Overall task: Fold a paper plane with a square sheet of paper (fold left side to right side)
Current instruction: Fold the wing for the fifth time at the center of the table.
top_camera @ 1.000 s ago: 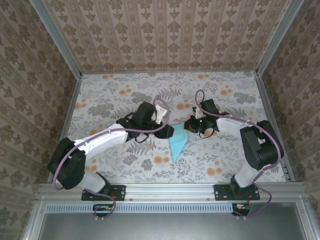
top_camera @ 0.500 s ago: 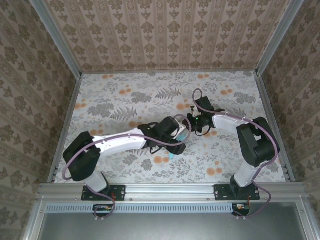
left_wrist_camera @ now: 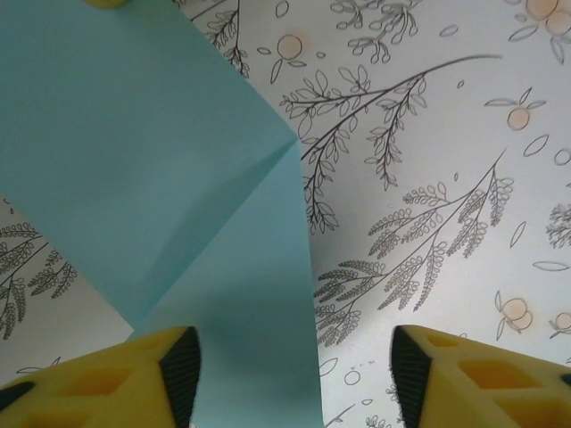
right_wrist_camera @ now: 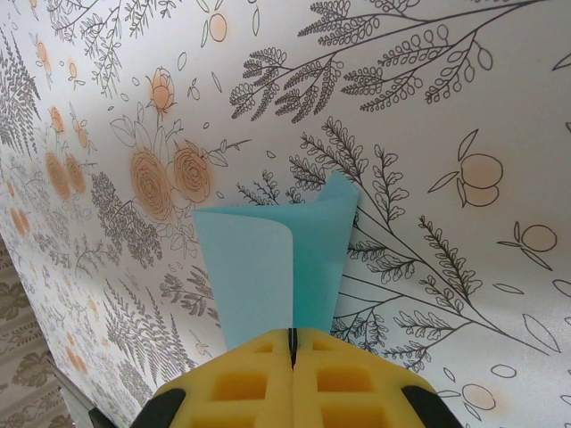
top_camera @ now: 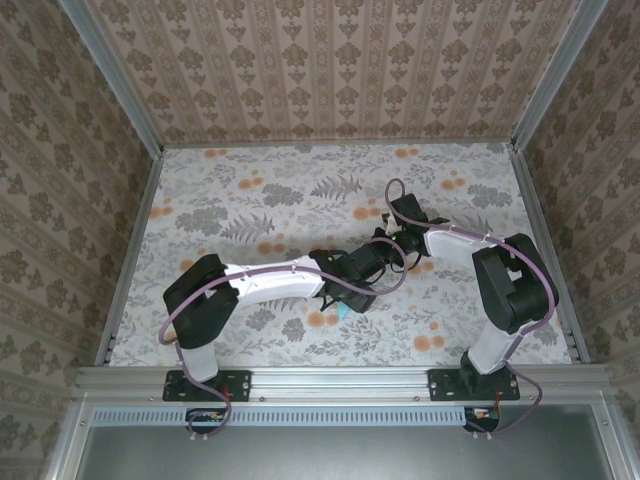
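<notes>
Grey metal railing point(top_camera: 330, 378) is running along the near edge of the table point(top_camera: 220, 200), and both arms are reaching inward from it, meeting over the middle of the flowered tabletop. The left arm point(top_camera: 270, 282) is stretching low and almost flat toward the right. The right arm point(top_camera: 510, 290) is bending up and back toward the left. Under the left arm's wrist, a small sliver of turquoise paper point(top_camera: 342, 311) is peeking out on the near side.

From the left wrist, the left gripper point(left_wrist_camera: 294, 357) is hanging above the table with its yellow fingers point(left_wrist_camera: 134, 374) standing well apart, gripping nothing. The paper is lying on the surface beneath it. A broad folded panel is spreading away to the upper left, and a narrower strip is running back toward the camera, passing just beside the finger at the lower left of that view. The other finger is hovering over bare tabletop, well apart from the paper.

Farther on, the right gripper point(right_wrist_camera: 292, 343) is sitting at the paper's far end with its yellow fingers pressed tightly together. The paper is running right up to the fingertips, a lighter layer curling at its corner beside a darker one. Whether the fingers are nipping it or merely pinning it down, I cannot tell.

Beyond them the table is stretching back to the patterned walls point(top_camera: 330, 70).
</notes>
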Action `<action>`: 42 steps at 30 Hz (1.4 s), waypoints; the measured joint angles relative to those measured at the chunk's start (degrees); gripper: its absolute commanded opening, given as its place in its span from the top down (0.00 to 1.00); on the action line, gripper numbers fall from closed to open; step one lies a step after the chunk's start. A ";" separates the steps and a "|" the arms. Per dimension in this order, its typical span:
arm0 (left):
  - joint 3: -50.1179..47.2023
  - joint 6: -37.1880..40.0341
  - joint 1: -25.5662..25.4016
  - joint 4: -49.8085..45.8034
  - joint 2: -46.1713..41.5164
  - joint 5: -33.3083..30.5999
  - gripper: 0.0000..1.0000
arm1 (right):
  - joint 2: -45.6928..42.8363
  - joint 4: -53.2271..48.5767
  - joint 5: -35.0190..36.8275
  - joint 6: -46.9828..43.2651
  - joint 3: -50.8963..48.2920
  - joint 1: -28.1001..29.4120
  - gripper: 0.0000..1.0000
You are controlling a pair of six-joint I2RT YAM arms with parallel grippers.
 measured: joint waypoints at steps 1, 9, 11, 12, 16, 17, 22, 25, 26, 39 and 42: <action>0.13 -0.15 -0.07 -0.52 0.09 -0.33 0.49 | 0.04 0.00 0.00 0.00 0.00 0.00 1.00; 0.22 -0.83 -0.11 -1.68 0.52 -1.29 0.74 | 0.07 -0.02 0.07 0.00 0.02 0.00 1.00; 0.22 -0.81 -0.11 -1.68 0.76 -1.27 0.77 | 0.07 -0.02 0.22 -0.02 0.02 0.00 1.00; 0.22 -0.76 -0.11 -1.68 0.85 -1.27 0.80 | 0.09 -0.04 0.24 -0.02 0.02 0.00 1.00; 0.22 -0.81 -0.11 -1.66 0.87 -1.18 0.87 | 0.15 -0.07 0.26 -0.04 0.07 0.00 1.00; 0.22 -0.83 -0.11 -1.66 0.87 -1.07 0.89 | 0.17 -0.07 0.28 -0.04 0.09 0.00 1.00; 0.20 -0.96 0.00 -1.51 0.87 -0.50 0.97 | 0.17 -0.33 0.28 -0.46 0.13 0.00 1.00; -0.09 -0.98 0.37 -0.50 0.85 0.35 1.00 | 0.17 -0.66 0.42 -1.14 0.55 0.00 0.99; -0.37 -0.98 0.61 0.00 0.85 0.76 1.00 | 0.17 -0.72 0.44 -1.40 0.72 0.00 0.99; -9.35 -4.02 7.52 11.41 -4.63 12.83 1.00 | -7.54 -0.87 5.09 -5.09 -1.09 -1.11 0.40; -11.17 -5.38 9.11 14.93 -5.64 16.24 1.00 | -13.05 -0.11 7.72 -6.75 -2.78 -1.97 0.34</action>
